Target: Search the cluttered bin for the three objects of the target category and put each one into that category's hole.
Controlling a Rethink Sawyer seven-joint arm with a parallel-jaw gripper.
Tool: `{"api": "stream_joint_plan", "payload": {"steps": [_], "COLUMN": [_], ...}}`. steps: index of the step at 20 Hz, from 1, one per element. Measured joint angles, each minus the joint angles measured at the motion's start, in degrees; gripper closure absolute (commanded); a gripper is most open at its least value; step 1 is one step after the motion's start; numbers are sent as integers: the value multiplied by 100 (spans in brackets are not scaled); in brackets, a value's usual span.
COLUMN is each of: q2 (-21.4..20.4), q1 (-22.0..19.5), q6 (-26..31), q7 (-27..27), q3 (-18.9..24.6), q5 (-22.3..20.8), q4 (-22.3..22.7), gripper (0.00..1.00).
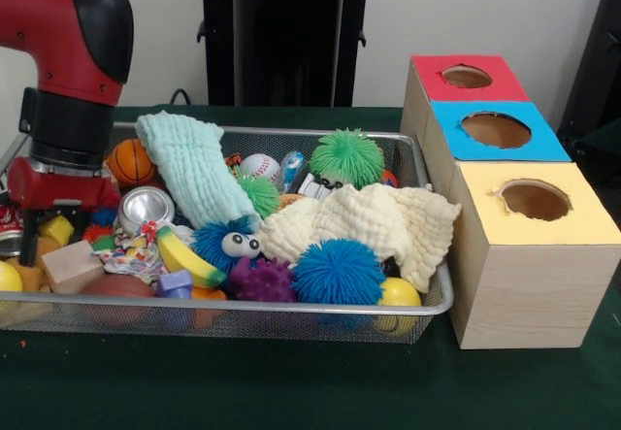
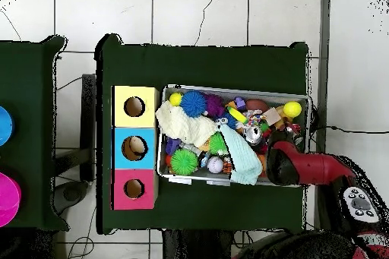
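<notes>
Wire-mesh bin with a rounded metal rim sits on the green table beside the pale wooden box, whose red-surround round hole lies at its far end. Spiky rubber balls, crinkled muslin cloths and a shiny can fill it. The gripper hangs over the bin's end farthest from the box; I cannot tell its opening, nor pick out any orange figures.

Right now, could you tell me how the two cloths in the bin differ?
The mint cloth is pale green and lies as a narrow strip running toward the bin's far rim; the cream cloth is pale yellow and spreads wide, draping toward the near right corner. Both are crinkled muslin lying over toys in the bin.
</notes>
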Motion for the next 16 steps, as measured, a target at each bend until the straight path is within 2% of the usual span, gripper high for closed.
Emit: {"api": "stream_joint_plan", "payload": {"steps": [1,2,6,12,16], "q2": [30,132,167,145,121], "q1": [34,137,183,230,231], "q6": [-1,2,54,513,584], "q7": [0,0,0,0,0], "q3": [-32,-132,-181,-126,-117], "q5": [0,7,54,180,257], "q4": [-34,-153,-225,-329,-319], "gripper": [0,100,100,100,100]}}
